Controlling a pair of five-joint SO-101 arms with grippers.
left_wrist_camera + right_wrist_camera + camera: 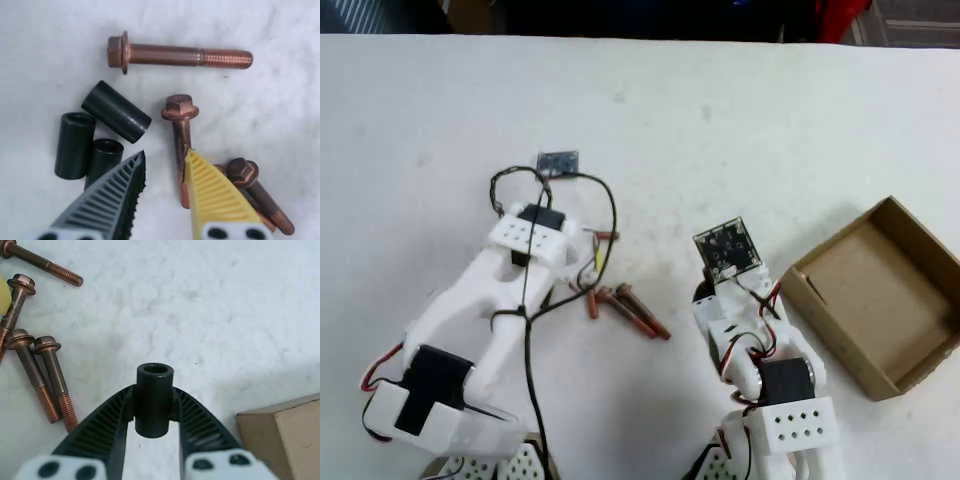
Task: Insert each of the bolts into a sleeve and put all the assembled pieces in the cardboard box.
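Currently my right gripper (154, 409) is clenched on one black sleeve (155, 377). I hold it above the table (720, 120) with the bore facing the wrist camera, presumably so a bolt can be fed in. The cardboard box (880, 290) sits near that arm; I judge nothing is delivered yet. My left gripper (165, 156) is spread, low over the bolts. Its yellow finger (210, 195) lies against the shank of one bolt (180, 127), my likely pick. Three loose sleeves (116, 111) lie just beside.

- Copper bolts (180, 56): lying flat, loose cluster.
- 3 blk sleeves (116, 111): grouped just beside bolts.
- 4th sleeve (154, 405): upright, in right hand (154, 390).
- Cardboard box (875, 290): open-topped.
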